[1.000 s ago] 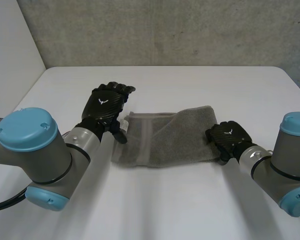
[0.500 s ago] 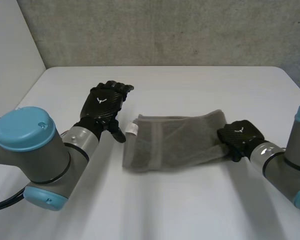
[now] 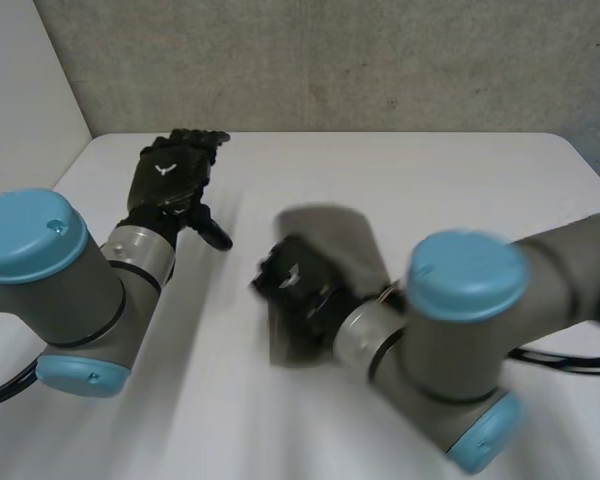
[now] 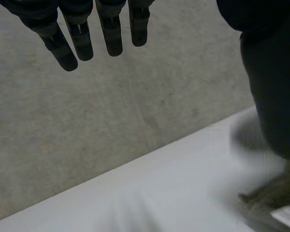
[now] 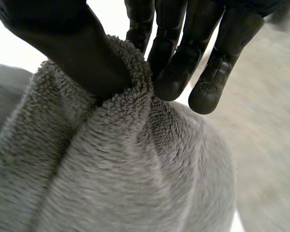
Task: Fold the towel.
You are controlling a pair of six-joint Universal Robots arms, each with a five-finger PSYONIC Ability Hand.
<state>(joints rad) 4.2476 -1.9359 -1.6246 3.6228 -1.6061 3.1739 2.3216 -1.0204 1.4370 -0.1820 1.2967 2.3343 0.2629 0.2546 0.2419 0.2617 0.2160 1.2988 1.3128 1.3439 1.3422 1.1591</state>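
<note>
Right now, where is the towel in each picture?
Head view: towel mid-way across the white table, held by the right hand.
Left wrist view: its edge on the table, beyond the left hand.
Right wrist view: bunched, pinched by the right hand.
Shared landmark: the white table.

The right hand (image 3: 295,282) is no longer out at the 3 o'clock side of the table (image 3: 460,180). Its arm has swung in across the middle, and the hand now sits near the centre, sweeping toward 9 o'clock. It brings along the end of the towel (image 3: 335,235) that it pinches between thumb and fingers. The towel, stretched long from 9 to 3 a second ago, is now gathered into a narrower shape running from 12 toward 6, blurred with the motion. The left hand (image 3: 170,175) has drawn back from the towel's 9 o'clock end to about 10 o'clock, well apart from the cloth.
</note>
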